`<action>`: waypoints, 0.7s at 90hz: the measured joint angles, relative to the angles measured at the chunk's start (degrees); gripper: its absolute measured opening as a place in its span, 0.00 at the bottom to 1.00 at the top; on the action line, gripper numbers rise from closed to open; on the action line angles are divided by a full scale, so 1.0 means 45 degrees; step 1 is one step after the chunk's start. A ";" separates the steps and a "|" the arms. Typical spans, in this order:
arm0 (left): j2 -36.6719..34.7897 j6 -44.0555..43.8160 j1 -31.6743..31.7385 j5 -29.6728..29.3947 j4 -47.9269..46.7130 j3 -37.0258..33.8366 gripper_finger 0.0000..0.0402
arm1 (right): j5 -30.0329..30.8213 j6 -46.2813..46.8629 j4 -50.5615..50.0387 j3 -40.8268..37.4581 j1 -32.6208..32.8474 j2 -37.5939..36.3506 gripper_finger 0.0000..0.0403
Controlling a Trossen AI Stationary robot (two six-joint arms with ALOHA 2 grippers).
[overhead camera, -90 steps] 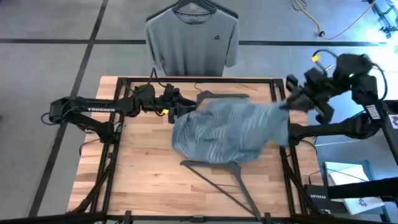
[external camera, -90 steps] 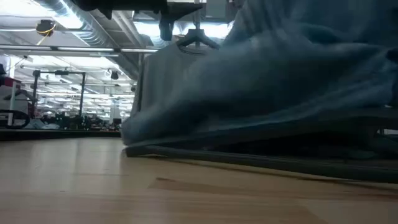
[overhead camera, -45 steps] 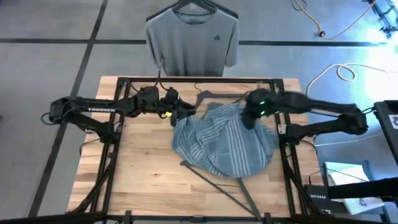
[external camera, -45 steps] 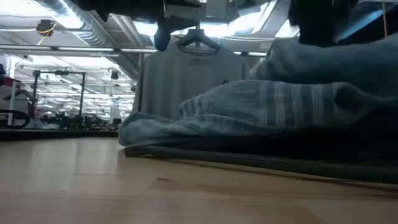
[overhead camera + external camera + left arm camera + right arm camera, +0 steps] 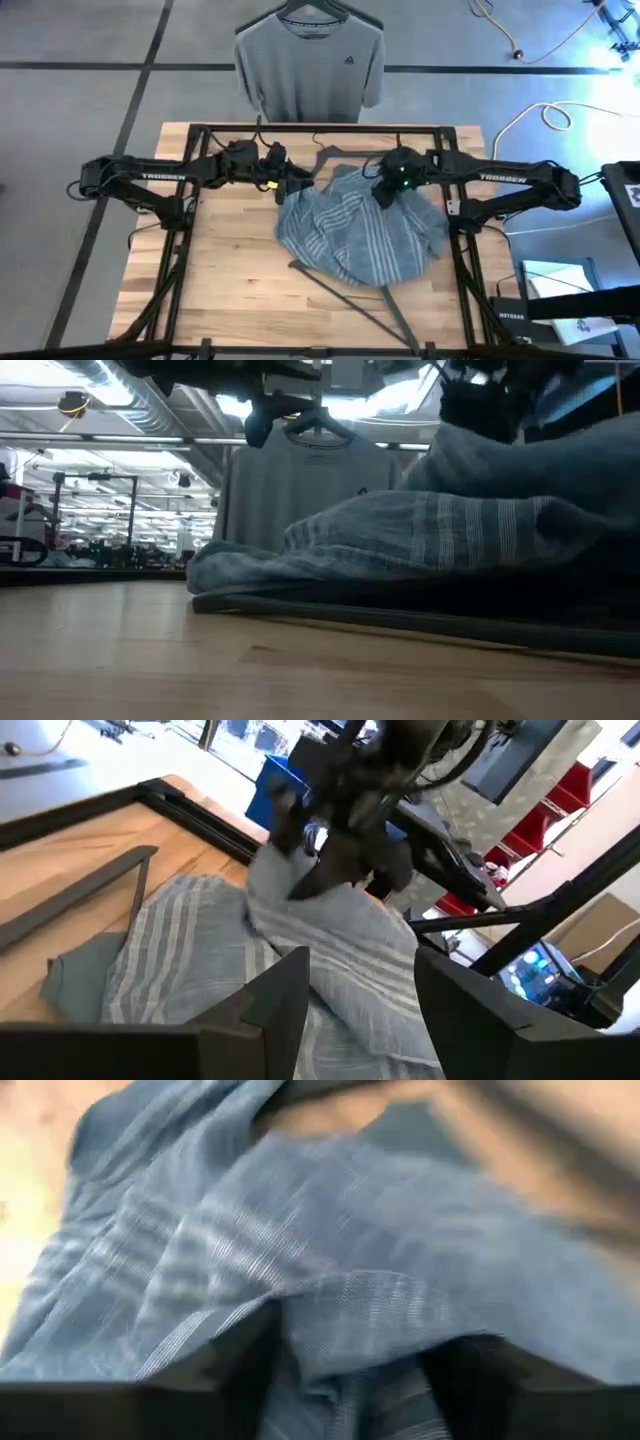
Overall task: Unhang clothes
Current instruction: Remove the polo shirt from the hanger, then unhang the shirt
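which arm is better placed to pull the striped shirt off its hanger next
Probably right. The right gripper is down on the striped shirt, fingers open around a fold. The left gripper sits open at the shirt's edge by the hanger.

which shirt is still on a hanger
The plain grey T-shirt, hanging beyond the table's far edge. The striped blue-grey shirt lies crumpled on the table.

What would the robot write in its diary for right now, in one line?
striped shirt: crumpled on table | grey T-shirt: on hanger | left claw: open, at shirt's edge | right claw: open, on shirt
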 joint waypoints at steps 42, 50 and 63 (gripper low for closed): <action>0.0000 0.2552 0.2578 -0.0035 -0.1140 0.2308 0.40 | -0.1203 0.0694 -0.6714 0.4830 -0.0991 0.0161 0.91; 0.0000 0.3030 0.2984 -0.0793 -0.1247 0.2672 0.40 | -0.1583 0.1216 -0.8608 0.4829 -0.1001 0.0299 0.91; 0.0019 0.4499 0.3340 -0.3275 -0.1218 0.3013 0.40 | -0.0053 0.2019 -0.9372 0.4820 -0.0606 0.0281 0.91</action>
